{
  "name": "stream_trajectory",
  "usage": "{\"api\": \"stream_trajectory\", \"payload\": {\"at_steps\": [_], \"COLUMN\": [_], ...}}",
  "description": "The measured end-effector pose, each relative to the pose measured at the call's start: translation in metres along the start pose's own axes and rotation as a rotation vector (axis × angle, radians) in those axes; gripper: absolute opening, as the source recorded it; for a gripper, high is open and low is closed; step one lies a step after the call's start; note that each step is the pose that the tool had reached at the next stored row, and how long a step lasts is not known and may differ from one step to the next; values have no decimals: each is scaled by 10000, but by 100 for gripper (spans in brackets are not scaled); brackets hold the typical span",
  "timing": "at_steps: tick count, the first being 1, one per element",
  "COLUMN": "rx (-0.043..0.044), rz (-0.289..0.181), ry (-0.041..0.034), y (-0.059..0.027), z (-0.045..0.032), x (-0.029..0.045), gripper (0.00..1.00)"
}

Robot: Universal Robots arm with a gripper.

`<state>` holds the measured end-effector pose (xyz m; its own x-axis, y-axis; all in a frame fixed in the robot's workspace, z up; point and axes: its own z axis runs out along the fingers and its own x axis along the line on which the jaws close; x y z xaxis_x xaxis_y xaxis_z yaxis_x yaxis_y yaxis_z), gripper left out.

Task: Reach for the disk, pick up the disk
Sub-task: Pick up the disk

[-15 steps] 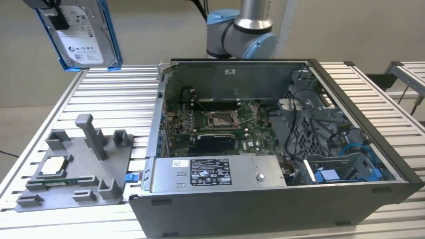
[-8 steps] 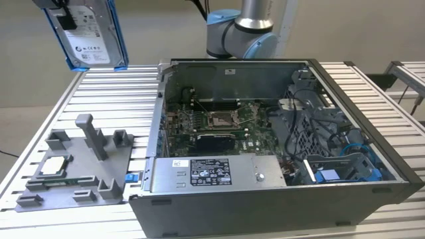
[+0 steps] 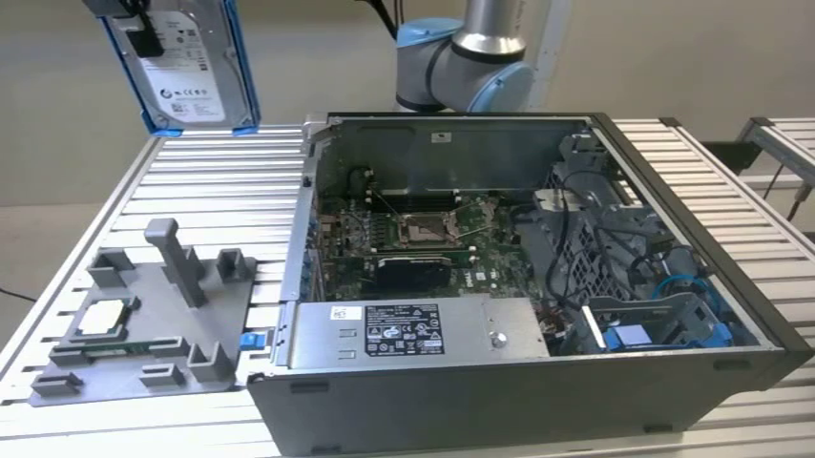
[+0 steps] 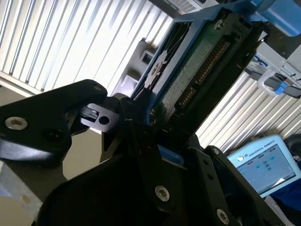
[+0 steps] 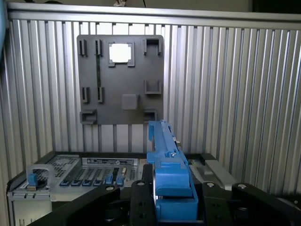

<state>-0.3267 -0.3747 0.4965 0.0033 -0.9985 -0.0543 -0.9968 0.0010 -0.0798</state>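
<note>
The disk [image 3: 194, 74], a silver-grey drive with a white label and blue rails, hangs upright in the air above the table's far corner on the exterior view's left. My gripper [image 3: 137, 36] is shut on its upper end. In the second wrist view the disk's green circuit side [image 4: 203, 70] runs out from between the black fingers [image 4: 141, 141]. In the first wrist view its blue rail edge [image 5: 165, 165] stands clamped in the gripper [image 5: 173, 209], high above the table.
An open computer case [image 3: 535, 401] fills the middle of the slatted table [image 3: 204, 181]. A grey fixture plate [image 3: 159, 334] holding a silver chip [image 3: 102, 317] lies on the exterior view's left. The arm's base [image 3: 459, 57] rises behind the case. A blue-screened pendant [image 4: 263, 165] lies beside the table.
</note>
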Motion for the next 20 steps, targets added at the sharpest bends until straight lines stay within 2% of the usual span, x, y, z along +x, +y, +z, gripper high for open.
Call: {"api": "stream_trajectory", "payload": {"at_steps": [20], "rx": [-2], "rz": [0], "ry": [0], "y": [-378], "z": [30], "x": [1], "gripper": [0]}}
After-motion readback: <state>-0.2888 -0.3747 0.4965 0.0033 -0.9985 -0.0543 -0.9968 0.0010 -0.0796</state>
